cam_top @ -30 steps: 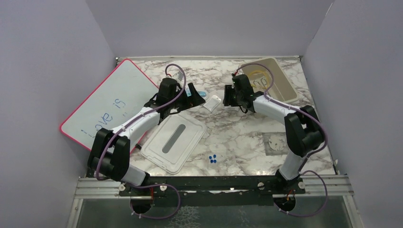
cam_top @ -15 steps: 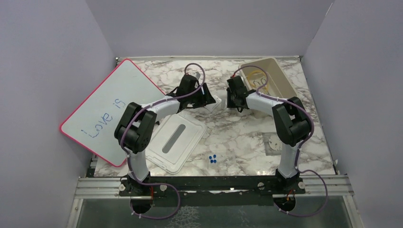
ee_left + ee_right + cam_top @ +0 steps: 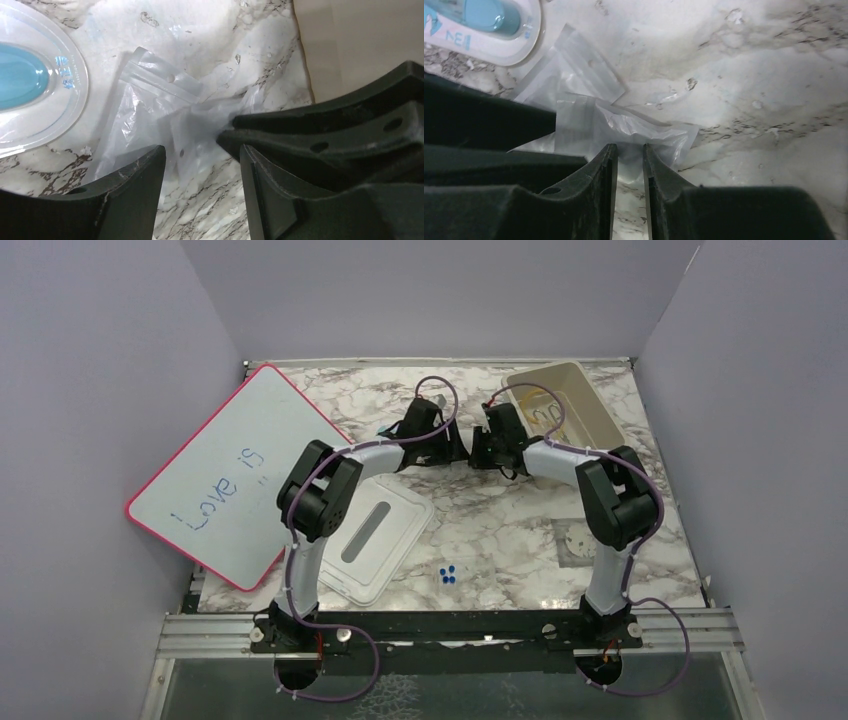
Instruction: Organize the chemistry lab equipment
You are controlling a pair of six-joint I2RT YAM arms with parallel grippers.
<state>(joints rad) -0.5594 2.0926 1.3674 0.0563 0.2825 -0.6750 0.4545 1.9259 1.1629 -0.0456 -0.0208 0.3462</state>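
- The marble table (image 3: pixel 500 510) carries a whiteboard (image 3: pixel 240 470) at 9 o'clock, a beige bin (image 3: pixel 603 410) at 1 o'clock and a clear lid (image 3: pixel 390 540) at 7 o'clock. Only the top view shows these together.
- Amber tubing (image 3: pixel 540 408) lies coiled in the bin, seen from above and in neither wrist view.
- Both arms meet at 12 o'clock of the table's middle. From above, their wrists hide what is under them.
- The clear plastic bags (image 3: pixel 150 100) lie there, flat and overlapping on the marble, just beside the bin's wall. They look very light, limp and slick, so they will probably slide or crumple rather than lift flat. A corner or the sealed edge seems the best place to take hold.
- The left gripper (image 3: pixel 201 148) is spread, with its fingers astride the near part of the bags and not visibly clamping them.
- The right gripper (image 3: pixel 630 146) is nearly pressed together. Its own camera shows a fold of bag edge drawn into the narrow gap, so it looks to be pinching the plastic. The left wrist view shows only its tip meeting the bunched film.
- A blister pack (image 3: pixel 30 80) with a blue insert sits at 10 o'clock of the bags.
- Small blue bits (image 3: pixel 448 575) lie at 6 o'clock, well apart.
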